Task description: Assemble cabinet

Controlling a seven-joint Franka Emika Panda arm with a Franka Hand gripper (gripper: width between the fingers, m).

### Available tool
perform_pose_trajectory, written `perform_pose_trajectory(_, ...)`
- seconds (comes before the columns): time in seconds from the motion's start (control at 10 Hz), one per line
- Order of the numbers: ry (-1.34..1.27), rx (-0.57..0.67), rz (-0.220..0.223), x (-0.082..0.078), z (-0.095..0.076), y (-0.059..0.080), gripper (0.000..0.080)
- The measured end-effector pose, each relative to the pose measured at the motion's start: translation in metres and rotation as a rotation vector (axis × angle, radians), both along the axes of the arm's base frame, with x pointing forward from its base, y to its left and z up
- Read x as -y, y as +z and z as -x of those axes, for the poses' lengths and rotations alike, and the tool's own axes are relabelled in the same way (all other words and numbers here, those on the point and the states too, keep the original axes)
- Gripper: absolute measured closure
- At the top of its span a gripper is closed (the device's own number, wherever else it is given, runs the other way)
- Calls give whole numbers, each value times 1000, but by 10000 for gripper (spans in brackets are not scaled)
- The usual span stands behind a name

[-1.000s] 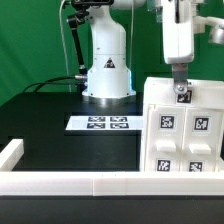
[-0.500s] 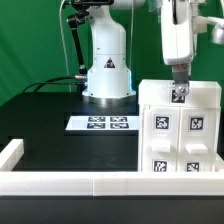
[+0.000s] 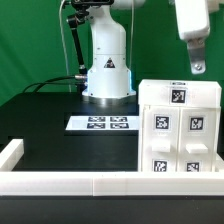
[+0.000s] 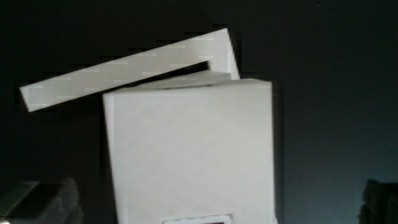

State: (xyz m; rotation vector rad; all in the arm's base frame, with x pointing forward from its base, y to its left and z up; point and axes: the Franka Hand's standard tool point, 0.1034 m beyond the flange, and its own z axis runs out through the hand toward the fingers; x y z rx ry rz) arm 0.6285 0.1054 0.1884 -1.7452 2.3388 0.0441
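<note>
The cabinet [image 3: 178, 130] is a large white box with black-and-white tags on its front and top. It stands on the black table at the exterior view's right. My gripper [image 3: 197, 66] hangs clear above its top right, apart from it. In the wrist view the cabinet [image 4: 187, 140] fills the middle of the frame. My gripper [image 4: 214, 205] is open and empty, with its dark fingers [image 4: 45, 200] spread wide above the cabinet.
The marker board [image 3: 104, 123] lies flat in front of the robot base [image 3: 107, 70]. A low white border rail [image 3: 70, 182] runs along the table's front edge and turns at the left corner [image 3: 10, 152]. An angled white strip [image 4: 134, 72] shows beyond the cabinet in the wrist view.
My gripper was down on the cabinet's top tag. It has let go and risen well above the cabinet. The cabinet shifted slightly left a second ago and now stands still.
</note>
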Motion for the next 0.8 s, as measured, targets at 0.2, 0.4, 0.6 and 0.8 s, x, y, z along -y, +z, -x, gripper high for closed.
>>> perform_pose_trajectory(0.2,15,7,0,-4,-1,3,2)
perform_pose_trajectory(0.4,21,6,1,-4,-1,2,2)
perform_pose_trajectory(0.6,26,7,2,-5,-1,2,2)
perform_pose_trajectory(0.8,34,8,3,-6,-1,2,2)
